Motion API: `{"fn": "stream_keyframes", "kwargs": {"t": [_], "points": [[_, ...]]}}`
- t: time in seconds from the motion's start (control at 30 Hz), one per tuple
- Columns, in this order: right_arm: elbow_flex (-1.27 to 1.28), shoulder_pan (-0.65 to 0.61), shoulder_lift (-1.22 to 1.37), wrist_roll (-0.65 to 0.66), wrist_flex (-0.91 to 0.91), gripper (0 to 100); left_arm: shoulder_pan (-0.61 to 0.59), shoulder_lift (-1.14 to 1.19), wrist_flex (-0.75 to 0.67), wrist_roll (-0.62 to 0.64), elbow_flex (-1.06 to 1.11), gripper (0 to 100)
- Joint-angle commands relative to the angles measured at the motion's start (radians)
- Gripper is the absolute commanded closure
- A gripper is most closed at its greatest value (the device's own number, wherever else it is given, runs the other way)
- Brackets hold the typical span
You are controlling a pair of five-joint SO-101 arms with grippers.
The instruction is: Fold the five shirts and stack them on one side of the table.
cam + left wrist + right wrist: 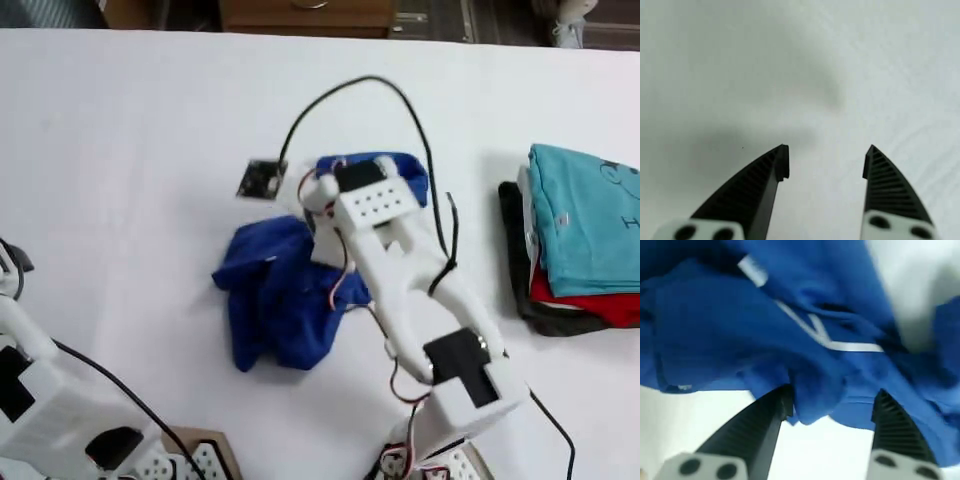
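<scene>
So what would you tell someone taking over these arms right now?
The left gripper is open over bare table, holding nothing.
The right gripper is open, jaws either side of a bunch of the blue shirt.
That shirt lies crumpled mid-table, unfolded.
Done: a folded stack at the side, teal on top, red and dark beneath; count unclear.
Left: fold the blue shirt, add it to the stack.
</scene>
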Motion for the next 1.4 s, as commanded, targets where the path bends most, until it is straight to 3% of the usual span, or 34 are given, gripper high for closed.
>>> {"fn": "stream_keyframes", "kwargs": {"t": [0.0, 0.4, 0.5, 0.83, 1.07, 1.37], "points": [[-0.143, 0.042, 0.025, 0.002, 0.019, 74.0, 0.009, -0.009, -0.005, 0.008, -0.004, 74], [-0.37, 0.12, 0.03, 0.008, 0.237, 74.0, 0.025, -0.009, -0.005, 0.011, -0.002, 74], [-0.359, 0.131, 0.031, 0.08, 0.291, 74.0, 0.025, -0.009, -0.005, 0.011, -0.004, 74], [-0.232, 0.062, 0.056, 0.261, 0.168, 74.1, 0.025, -0.012, 0.018, 0.011, -0.004, 74], [-0.259, 0.045, 0.2, 0.259, 0.071, 74.1, 0.021, -0.012, 0.031, 0.011, -0.004, 74], [-0.45, -0.056, 0.225, 0.195, 0.096, 74.1, 0.025, -0.009, 0.031, 0.011, -0.004, 74]]}}
